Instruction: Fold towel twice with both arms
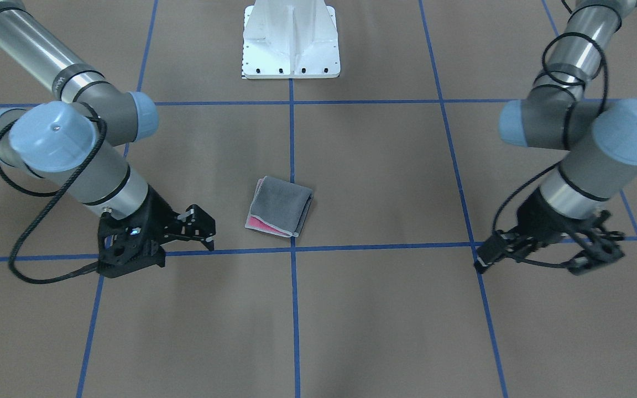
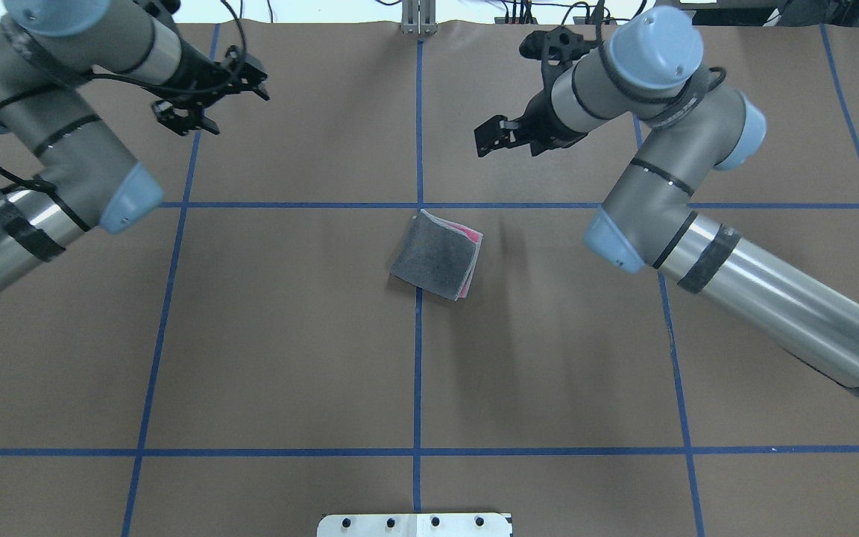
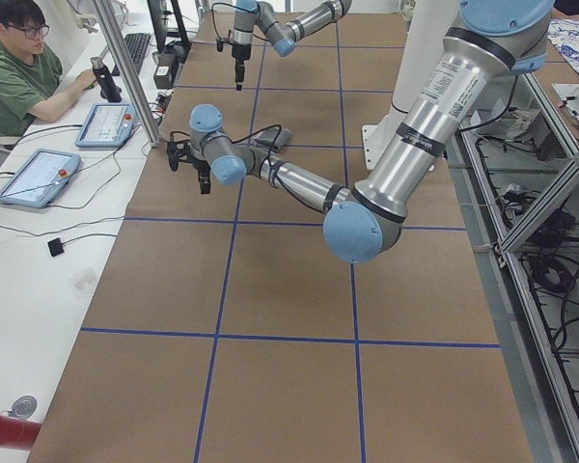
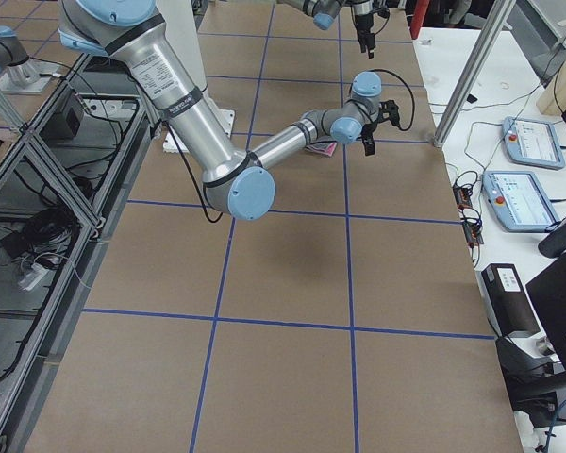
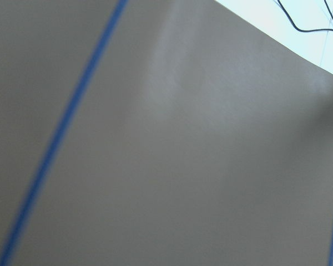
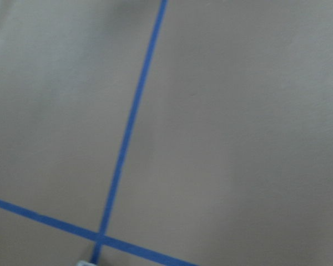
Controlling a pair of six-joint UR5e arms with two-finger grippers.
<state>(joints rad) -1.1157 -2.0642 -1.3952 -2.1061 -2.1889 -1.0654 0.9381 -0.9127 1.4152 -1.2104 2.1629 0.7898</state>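
So the towel [image 2: 435, 255] is found folded up small on the table [image 2: 288, 335], dark grey face up with a bit of pink showing at one edge. It's laid right across the middle blue tape line [image 2: 417, 373]. Nothing is gripped by the left gripper [image 2: 215, 95] or the right gripper [image 2: 520, 123]. Both are held well apart from it. Whether the jaws are spread or closed can't be told, tbh.
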